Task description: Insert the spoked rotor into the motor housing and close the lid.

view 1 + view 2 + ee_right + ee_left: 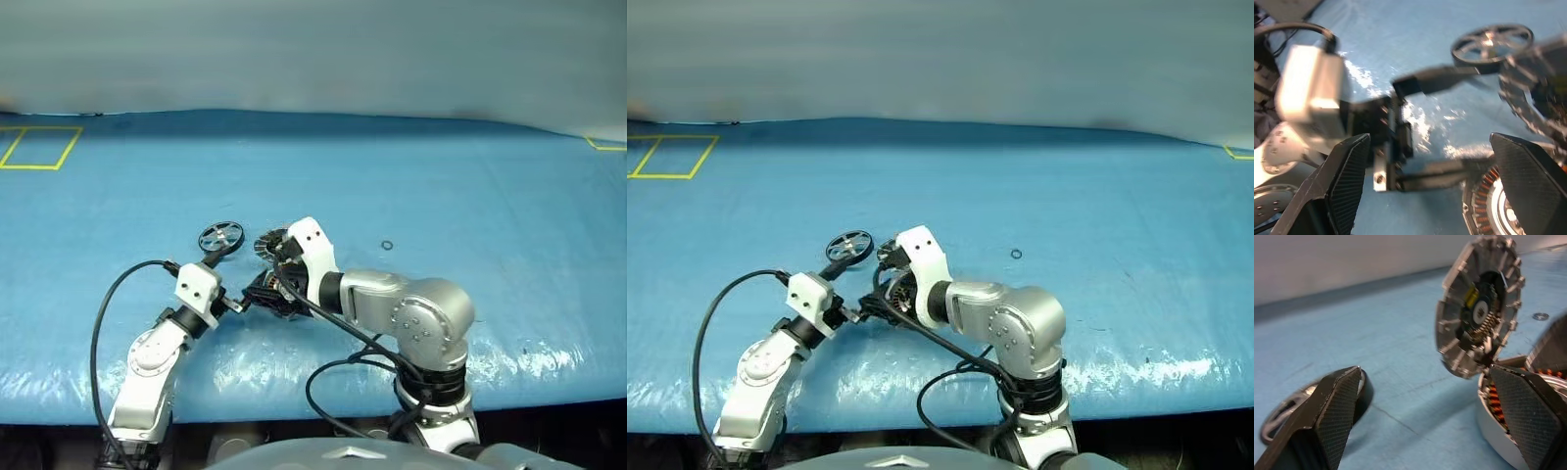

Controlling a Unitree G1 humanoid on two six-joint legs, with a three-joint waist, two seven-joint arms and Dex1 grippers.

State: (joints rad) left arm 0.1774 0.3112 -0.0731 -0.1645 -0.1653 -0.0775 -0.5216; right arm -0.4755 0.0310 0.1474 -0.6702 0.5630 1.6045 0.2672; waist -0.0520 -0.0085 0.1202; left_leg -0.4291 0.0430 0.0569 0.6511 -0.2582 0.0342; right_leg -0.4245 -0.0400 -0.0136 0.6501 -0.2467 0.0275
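Housing (pixel 1501 428) half hidden behind left gripper (pixel 1435 421) finger, cut off at edge. Lid (pixel 1479 308) upright, rotor (pixel 220 236) apart on blue table (pixel 470 196). Both grippers wide open, empty; right gripper (pixel 1435 186).

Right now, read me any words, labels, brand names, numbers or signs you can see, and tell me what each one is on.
No readable text, number or brand anywhere.
Blue table: yellow outlined rectangles at its far left corner, plain lines without lettering.
Lid, motor housing, spoked rotor: no markings visible.
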